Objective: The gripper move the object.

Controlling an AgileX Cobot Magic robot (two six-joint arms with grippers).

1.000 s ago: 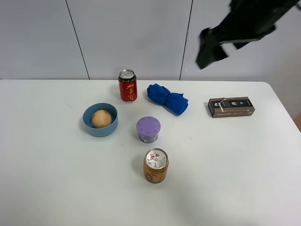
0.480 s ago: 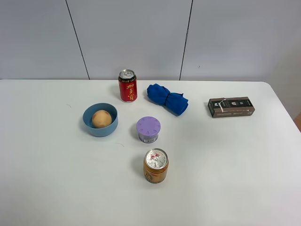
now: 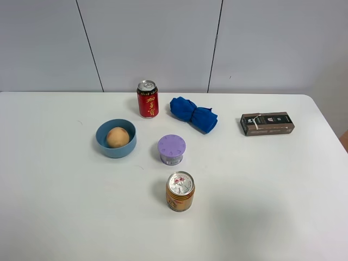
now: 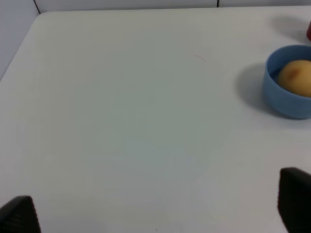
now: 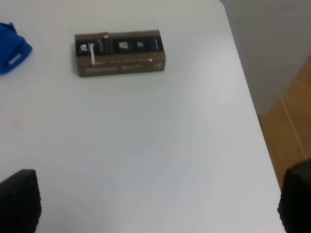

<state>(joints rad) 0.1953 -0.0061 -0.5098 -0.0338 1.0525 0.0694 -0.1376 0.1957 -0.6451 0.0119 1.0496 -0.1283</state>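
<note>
The tan-orange round fruit (image 3: 117, 136) lies inside a blue bowl (image 3: 103, 145) at the left middle of the white table. It also shows in the left wrist view (image 4: 297, 77), in the bowl (image 4: 278, 100). Neither gripper shows in the high view. The left gripper (image 4: 158, 213) is open and empty, its black fingertips (image 4: 20, 216) far apart above bare table, well away from the bowl. The right gripper (image 5: 155, 201) is open and empty, its fingertips (image 5: 19, 201) wide apart above the right end of the table.
A red can (image 3: 147, 99) and a blue cloth (image 3: 193, 114) stand at the back. A purple-lidded tub (image 3: 172, 149) and an orange-gold can (image 3: 180, 191) are in the middle. A brown box (image 3: 267, 123) lies at the right, near the table edge (image 5: 243, 73).
One second ago a black arm hung at the top right of the high view. It has left that view. Nothing on the table has moved.
</note>
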